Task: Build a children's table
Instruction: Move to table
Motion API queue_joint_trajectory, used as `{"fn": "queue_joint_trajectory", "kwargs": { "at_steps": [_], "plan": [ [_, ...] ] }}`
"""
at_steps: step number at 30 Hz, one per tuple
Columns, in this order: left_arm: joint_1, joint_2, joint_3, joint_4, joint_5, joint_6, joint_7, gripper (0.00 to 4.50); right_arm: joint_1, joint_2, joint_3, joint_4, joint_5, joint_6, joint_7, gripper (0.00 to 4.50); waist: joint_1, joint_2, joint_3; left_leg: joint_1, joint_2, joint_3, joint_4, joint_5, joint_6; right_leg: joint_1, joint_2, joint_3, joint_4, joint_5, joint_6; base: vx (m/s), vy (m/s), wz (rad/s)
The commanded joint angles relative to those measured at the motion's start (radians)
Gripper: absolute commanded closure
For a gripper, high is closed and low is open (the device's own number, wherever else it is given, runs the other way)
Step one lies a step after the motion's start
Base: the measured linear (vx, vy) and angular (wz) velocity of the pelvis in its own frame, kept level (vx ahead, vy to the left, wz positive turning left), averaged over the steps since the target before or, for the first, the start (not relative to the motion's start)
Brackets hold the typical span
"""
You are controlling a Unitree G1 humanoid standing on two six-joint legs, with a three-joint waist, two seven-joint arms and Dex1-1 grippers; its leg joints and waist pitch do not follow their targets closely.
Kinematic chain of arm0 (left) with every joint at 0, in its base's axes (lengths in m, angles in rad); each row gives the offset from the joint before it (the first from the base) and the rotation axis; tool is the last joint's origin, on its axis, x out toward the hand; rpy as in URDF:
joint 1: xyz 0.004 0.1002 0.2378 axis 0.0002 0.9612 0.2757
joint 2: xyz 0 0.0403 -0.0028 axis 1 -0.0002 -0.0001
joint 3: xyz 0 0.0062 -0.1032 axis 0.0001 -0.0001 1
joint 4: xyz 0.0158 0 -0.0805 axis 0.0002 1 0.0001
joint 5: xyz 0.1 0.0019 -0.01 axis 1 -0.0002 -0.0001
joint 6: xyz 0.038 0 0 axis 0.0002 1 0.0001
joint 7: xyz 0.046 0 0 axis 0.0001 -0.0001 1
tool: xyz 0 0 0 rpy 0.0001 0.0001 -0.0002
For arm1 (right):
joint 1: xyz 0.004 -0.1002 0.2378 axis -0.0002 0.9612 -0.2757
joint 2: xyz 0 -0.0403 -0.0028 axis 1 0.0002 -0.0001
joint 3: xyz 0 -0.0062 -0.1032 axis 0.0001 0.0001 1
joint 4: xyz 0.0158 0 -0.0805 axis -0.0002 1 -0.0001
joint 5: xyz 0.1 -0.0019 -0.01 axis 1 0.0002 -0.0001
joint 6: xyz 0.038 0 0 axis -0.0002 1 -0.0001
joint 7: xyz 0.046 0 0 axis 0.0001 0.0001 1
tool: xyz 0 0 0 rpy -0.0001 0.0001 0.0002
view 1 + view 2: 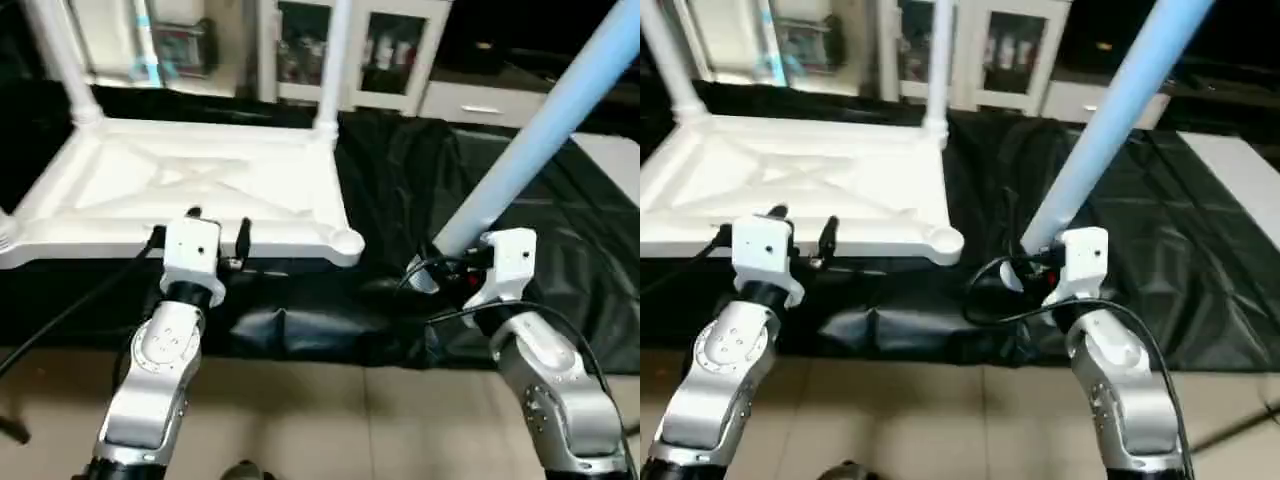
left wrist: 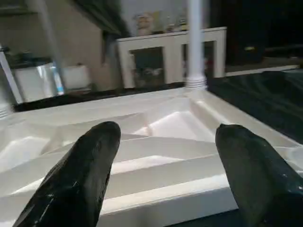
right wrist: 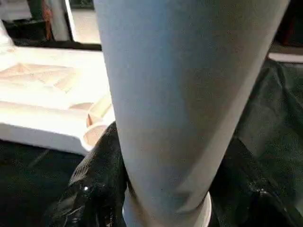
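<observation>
The children's table top (image 1: 190, 185) lies upside down on a black cloth, its ribbed X-braced underside facing up. Two white legs (image 1: 333, 60) (image 1: 58, 55) stand upright in its far corner sockets. The near right corner socket (image 1: 346, 241) holds nothing. My left gripper (image 1: 218, 228) is open at the top's near rim, its black fingers (image 2: 80, 175) spread wide above that rim (image 2: 165, 198). Right of the top, my right gripper (image 1: 450, 270) is shut on a third leg (image 1: 545, 125) near its thick end. That leg (image 3: 189, 94) tilts up and away to the right.
The black cloth (image 1: 570, 270) covers the work surface and ends in a folded near edge above a beige floor (image 1: 330, 420). A white glass-door cabinet (image 1: 400, 50) stands at the back. Black cables run beside both wrists.
</observation>
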Motion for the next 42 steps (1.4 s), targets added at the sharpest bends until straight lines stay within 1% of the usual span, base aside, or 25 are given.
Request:
{"fn": "queue_joint_trajectory", "kwargs": {
  "at_steps": [1, 5, 7, 8, 11, 12, 13, 14, 16, 18, 19, 20, 22, 24, 25, 27, 28, 29, 31, 32, 35, 36, 38, 40, 42],
  "plan": [
    [-0.009, -0.010, -0.017, -0.018, 0.007, 0.001, -0.010, 0.81, -0.010, -0.008, -0.025, -0.005, -0.013, -0.017, 0.000, 2.59, -0.021, 0.029, -0.045, 0.067, 0.132, -0.102, -0.201, -0.983, -0.189, 0.017, -0.035, 0.036, -0.028, -0.275, -0.078, 0.000, 0.000, 0.00],
    [-0.017, -0.021, -0.012, -0.012, 0.003, 0.012, -0.015, 0.81, -0.011, -0.011, -0.034, -0.006, -0.012, -0.017, -0.004, 2.59, 0.013, 0.006, -0.025, 0.013, 0.114, 0.018, -0.285, -0.992, -0.104, 0.125, -0.006, 0.038, 0.071, -0.365, -0.032, -0.017, -0.027, 0.02],
    [-0.018, -0.024, -0.010, -0.009, 0.004, 0.011, -0.018, 0.81, -0.008, -0.016, -0.034, -0.006, -0.008, -0.020, -0.006, 2.59, 0.003, -0.057, 0.007, 0.222, 0.031, 0.064, 0.105, -0.468, -0.036, -0.103, -0.174, 0.111, -0.282, -1.129, -0.066, 0.161, -0.119, 0.04],
    [-0.018, -0.025, -0.010, -0.007, 0.003, 0.010, -0.019, 0.81, -0.007, -0.017, -0.034, -0.006, -0.007, -0.021, -0.005, 2.59, 0.044, -0.058, -0.010, -0.001, 0.014, -0.024, 0.112, -0.162, 0.031, 0.155, -0.208, 0.247, -0.211, -1.076, -0.118, 0.273, -0.102, -0.09],
    [-0.019, -0.026, -0.010, -0.005, 0.002, 0.009, -0.018, 0.81, -0.005, -0.018, -0.037, -0.006, -0.007, -0.021, -0.002, 2.59, 0.064, -0.040, -0.029, 0.079, 0.034, 0.006, -0.029, -0.162, 0.063, 0.138, -0.087, 0.175, -0.167, -0.683, -0.231, 0.124, -0.043, 0.17],
    [-0.018, -0.028, -0.010, -0.004, 0.003, 0.012, -0.018, 0.81, -0.005, -0.017, -0.039, -0.006, -0.009, -0.020, 0.001, 2.59, 0.019, -0.003, -0.034, 0.189, 0.112, -0.036, -0.170, -0.259, 0.106, 0.040, 0.025, 0.086, -0.074, -0.340, -0.229, 0.075, -0.014, 0.44],
    [-0.018, -0.029, -0.011, -0.003, 0.005, 0.012, -0.018, 0.81, -0.005, -0.019, -0.039, -0.006, -0.011, -0.019, 0.004, 2.59, 0.019, -0.003, -0.034, 0.189, 0.112, -0.036, -0.170, -0.259, 0.106, 0.040, 0.025, 0.086, -0.074, -0.340, -0.229, 0.081, 0.015, 0.29],
    [-0.017, -0.031, -0.011, -0.003, 0.007, 0.012, -0.018, 0.81, -0.006, -0.021, -0.039, -0.005, -0.013, -0.019, 0.007, 2.59, -0.021, 0.014, -0.066, 0.281, 0.213, -0.138, -0.190, -0.383, 0.218, -0.065, 0.005, 0.068, 0.077, -0.156, -0.088, 0.081, 0.015, 0.29],
    [-0.016, -0.036, -0.010, -0.003, 0.012, 0.013, -0.021, 0.81, -0.009, -0.023, -0.039, -0.002, -0.012, -0.021, 0.012, 2.59, -0.027, 0.003, -0.078, 0.275, 0.184, -0.115, -0.157, -0.171, 0.379, -0.131, -0.007, 0.057, 0.108, -0.040, 0.023, 0.137, 0.006, 0.09],
    [-0.013, -0.039, -0.008, -0.005, 0.014, 0.012, -0.021, 0.81, -0.014, -0.025, -0.033, 0.002, -0.015, -0.023, 0.015, 2.59, -0.035, -0.024, -0.070, 0.213, 0.116, -0.038, -0.168, -0.054, 0.389, -0.113, -0.012, 0.060, 0.050, 0.081, -0.011, 0.159, -0.008, 0.06],
    [-0.013, -0.039, -0.008, -0.005, 0.014, 0.012, -0.021, 0.81, -0.015, -0.025, -0.032, 0.003, -0.016, -0.023, 0.016, 2.59, -0.033, -0.046, -0.072, 0.198, 0.076, -0.005, -0.152, -0.068, 0.354, -0.087, -0.021, 0.078, -0.009, 0.105, -0.038, 0.177, -0.075, -0.02],
    [-0.011, -0.039, -0.007, -0.006, 0.014, 0.012, -0.019, 0.81, -0.019, -0.024, -0.030, 0.004, -0.018, -0.023, 0.017, 2.59, 0.033, -0.099, -0.071, 0.104, -0.040, 0.044, 0.000, -0.218, 0.206, 0.064, -0.134, 0.237, -0.147, -0.335, -0.135, 0.177, -0.075, -0.02],
    [-0.010, -0.039, -0.007, -0.008, 0.013, 0.013, -0.019, 0.81, -0.022, -0.022, -0.028, 0.006, -0.020, -0.023, 0.019, 2.59, 0.044, -0.099, -0.078, 0.019, -0.010, -0.008, 0.093, -0.119, 0.075, 0.139, -0.170, 0.273, -0.135, -0.433, -0.311, 0.190, -0.050, 0.07],
    [-0.009, -0.040, -0.006, -0.009, 0.014, 0.013, -0.019, 0.81, -0.023, -0.021, -0.028, 0.007, -0.021, -0.023, 0.020, 2.59, 0.049, -0.072, -0.059, -0.002, 0.034, -0.031, 0.096, -0.043, 0.003, 0.120, -0.183, 0.243, -0.143, -0.280, -0.404, 0.188, -0.021, 0.03],
    [-0.008, -0.042, -0.005, -0.009, 0.017, 0.013, -0.020, 0.81, -0.024, -0.024, -0.025, 0.010, -0.021, -0.022, 0.024, 2.59, 0.045, -0.067, -0.057, -0.008, 0.046, -0.029, 0.079, -0.012, -0.005, 0.116, -0.168, 0.216, -0.147, -0.267, -0.417, 0.154, 0.018, 0.00],
    [-0.006, -0.045, -0.003, -0.011, 0.021, 0.014, -0.022, 0.81, -0.024, -0.029, -0.022, 0.011, -0.019, -0.019, 0.029, 2.59, 0.029, 0.001, -0.049, 0.082, 0.078, -0.005, -0.108, -0.009, 0.021, 0.065, -0.017, 0.065, -0.139, -0.362, -0.265, 0.145, 0.045, 0.04],
    [-0.004, -0.044, -0.002, -0.013, 0.021, 0.014, -0.023, 0.81, -0.022, -0.032, -0.019, 0.010, -0.021, -0.016, 0.032, 2.59, -0.013, 0.022, -0.032, 0.023, 0.073, -0.109, -0.187, -0.313, 0.158, 0.090, 0.060, -0.015, -0.043, -0.355, -0.150, 0.189, 0.123, 0.34],
    [-0.002, -0.043, -0.001, -0.016, 0.024, 0.016, -0.024, 0.81, -0.020, -0.033, -0.017, 0.011, -0.020, -0.016, 0.034, 2.59, -0.025, 0.015, -0.066, 0.169, 0.108, -0.207, -0.161, -0.393, 0.365, -0.005, 0.054, 0.018, 0.041, -0.260, -0.099, 0.189, 0.123, 0.34],
    [-0.001, -0.042, -0.001, -0.017, 0.027, 0.017, -0.024, 0.81, -0.019, -0.033, -0.017, 0.012, -0.019, -0.018, 0.034, 2.59, -0.043, 0.015, -0.082, 0.196, 0.095, -0.268, -0.136, -0.142, 0.579, -0.062, 0.050, 0.040, 0.110, -0.198, -0.001, 0.209, 0.050, 0.54],
    [0.001, -0.034, -0.005, -0.023, 0.027, 0.024, -0.030, 0.81, -0.023, -0.004, -0.053, 0.018, 0.019, 0.002, 0.012, 2.59, -0.049, 0.009, -0.078, 0.206, 0.109, -0.207, -0.114, -0.039, 0.529, -0.109, 0.032, 0.067, 0.114, -0.123, 0.032, 0.194, 0.023, 0.53],
    [0.002, -0.009, -0.011, -0.017, -0.043, 0.022, -0.128, 0.81, -0.024, 0.004, -0.065, 0.022, 0.019, -0.008, 0.005, 2.59, -0.038, -0.039, -0.073, 0.138, 0.070, -0.143, -0.144, 0.080, 0.440, -0.096, 0.013, 0.101, 0.060, 0.087, 0.023, 0.173, -0.009, 0.17],
    [0.002, 0.000, -0.016, -0.013, -0.067, 0.020, -0.167, 0.81, -0.023, 0.008, -0.068, 0.021, 0.021, -0.010, 0.002, 2.59, -0.011, -0.097, -0.078, 0.060, -0.021, -0.062, -0.060, 0.025, 0.284, 0.001, -0.094, 0.223, -0.088, 0.105, 0.018, 0.147, -0.062, 0.02],
    [0.002, 0.021, -0.022, -0.007, -0.098, 0.016, -0.229, 0.81, -0.018, 0.013, -0.071, 0.012, 0.028, -0.014, 0.004, 2.59, 0.023, -0.094, -0.091, 0.017, -0.022, -0.053, 0.023, 0.033, 0.160, 0.076, -0.184, 0.294, -0.080, 0.364, -0.118, 0.138, -0.062, 0.15],
    [0.005, 0.042, -0.027, -0.006, -0.141, 0.019, -0.302, 0.81, -0.013, 0.014, -0.072, 0.002, 0.035, -0.015, 0.007, 2.59, 0.019, -0.069, -0.086, 0.007, 0.005, -0.043, -0.041, 0.234, -0.007, 0.073, -0.084, 0.187, -0.006, 0.998, -0.172, 0.087, -0.045, 0.01],
    [0.018, 0.102, -0.053, -0.006, -0.193, -0.005, -0.460, 0.81, 0.001, 0.010, -0.076, -0.016, 0.053, -0.012, 0.022, 2.59, 0.008, -0.019, -0.084, 0.028, 0.050, -0.042, -0.081, 0.310, -0.028, 0.039, -0.015, 0.146, 0.006, 0.831, -0.171, 0.026, -0.030, -0.03]
  ]
}}
